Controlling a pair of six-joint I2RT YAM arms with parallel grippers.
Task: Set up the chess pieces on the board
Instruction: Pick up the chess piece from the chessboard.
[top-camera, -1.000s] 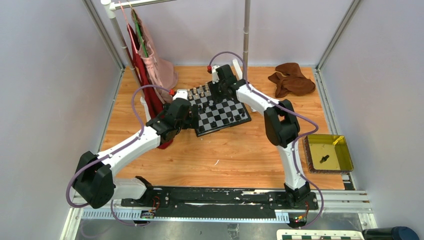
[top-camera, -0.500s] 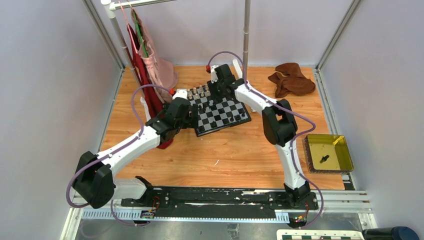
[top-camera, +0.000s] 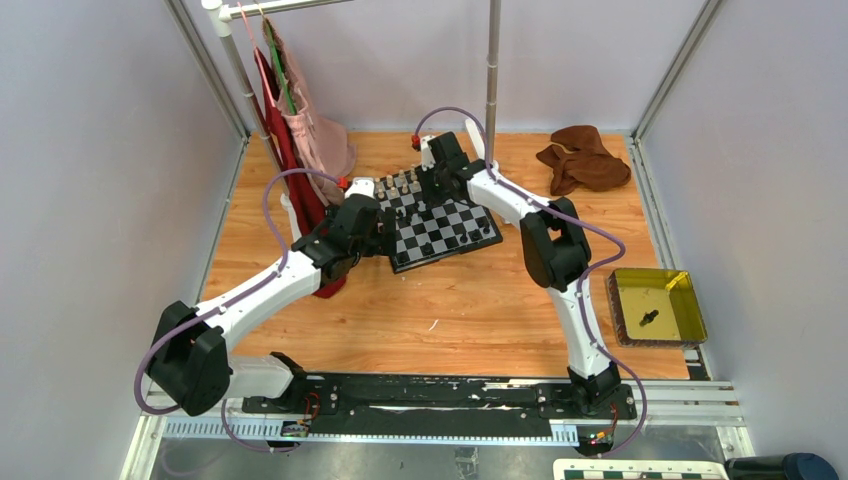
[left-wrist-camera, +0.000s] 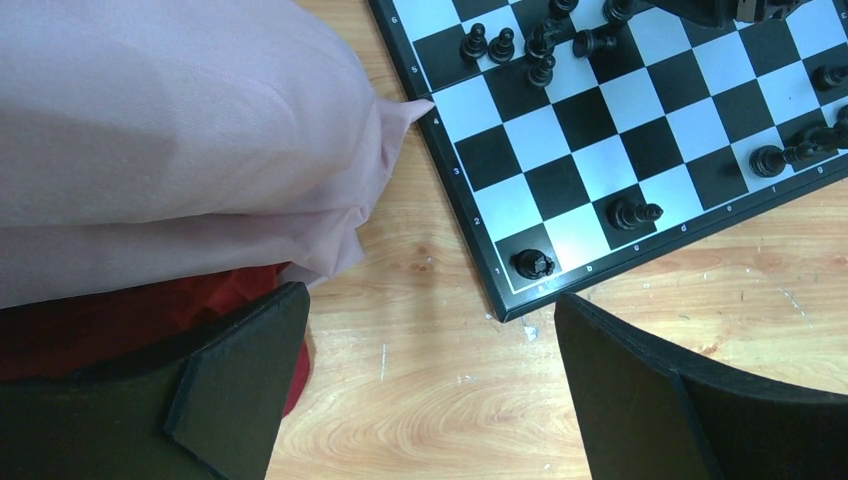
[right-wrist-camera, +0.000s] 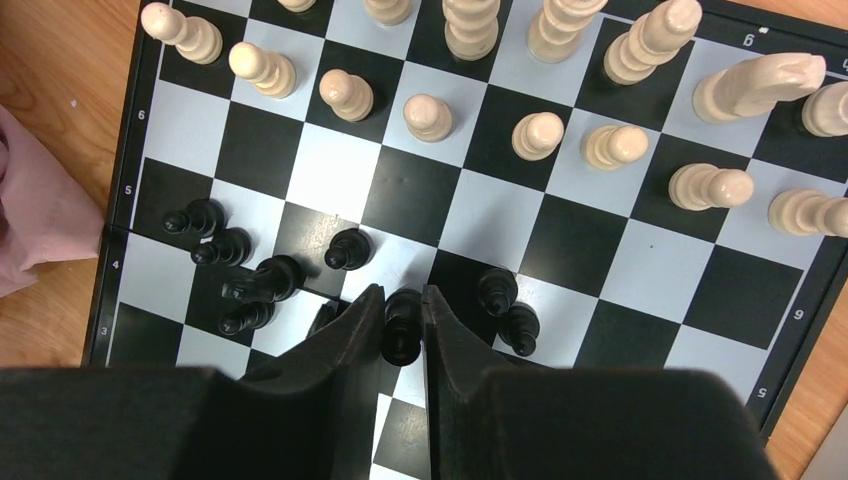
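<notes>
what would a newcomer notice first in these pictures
The small black and white checkered chessboard sits at the far middle of the wooden table. The right hand is closed around a black chess piece, opposite two tidy rows of cream chess pieces along the board's far side. At the left hang pink and red garments, brushing the board's corner.

Two arms, same build: white tubular links (top-camera: 262, 292) and chunky matte-black joint housings (top-camera: 190, 365). One lilac cable (top-camera: 265, 215) loops along each arm, with a red connector (top-camera: 343, 184) near the wrist. My bases bolt to a black plate (top-camera: 440, 395) on a silver slotted rail (top-camera: 400, 428). My fingers (left-wrist-camera: 240, 380) are matte black, wedge-shaped, with flat inner faces and tapered tips.
</notes>
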